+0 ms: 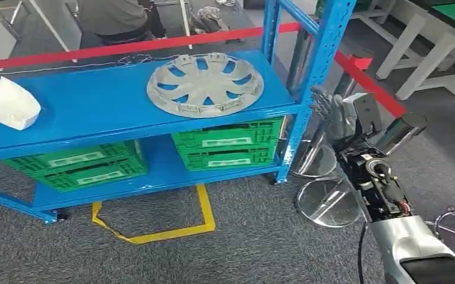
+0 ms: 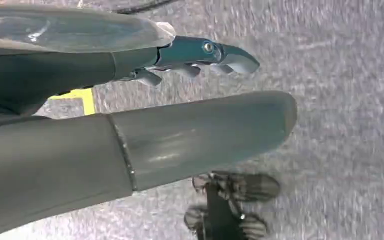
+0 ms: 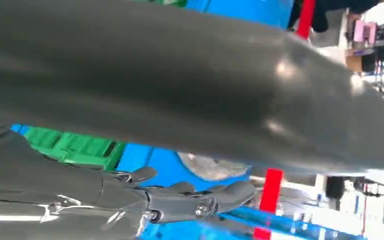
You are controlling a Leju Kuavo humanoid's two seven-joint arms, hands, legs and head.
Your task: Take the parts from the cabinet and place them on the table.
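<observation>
Parts for this task sit on the blue steel shelving cabinet [image 1: 112,112], the largest thing in the head view, its corner post [image 1: 307,94] standing between the shelf and the robot's right arm. On the top shelf lies the grey plastic wheel cover with spoke-shaped cut-outs [image 1: 206,84], flat and towards the right end near the front edge; that placing probably leaves it within an easy reach from the front. Well apart from it, at the shelf's left end, rests a white crumpled bag or wrapper [image 1: 10,103].

On the lower shelf stand two stacks of green slatted plastic crates [image 1: 228,145] and [image 1: 89,164], each with white labels; what they hold cannot be seen.

On the grey carpet beside the post stand shiny round metal bases [image 1: 328,202], and a yellow taped outline [image 1: 154,228] marks the floor before the cabinet, likely a standing mark.

The right robot hand [image 1: 325,106] is raised just beside the post, fingers extended and apart, holding nothing. The left robot hand [image 2: 199,55] hangs over the carpet, fingers loosely straight and empty. Nothing has yet been lifted; the bench is partly in sight beyond the shelving.
</observation>
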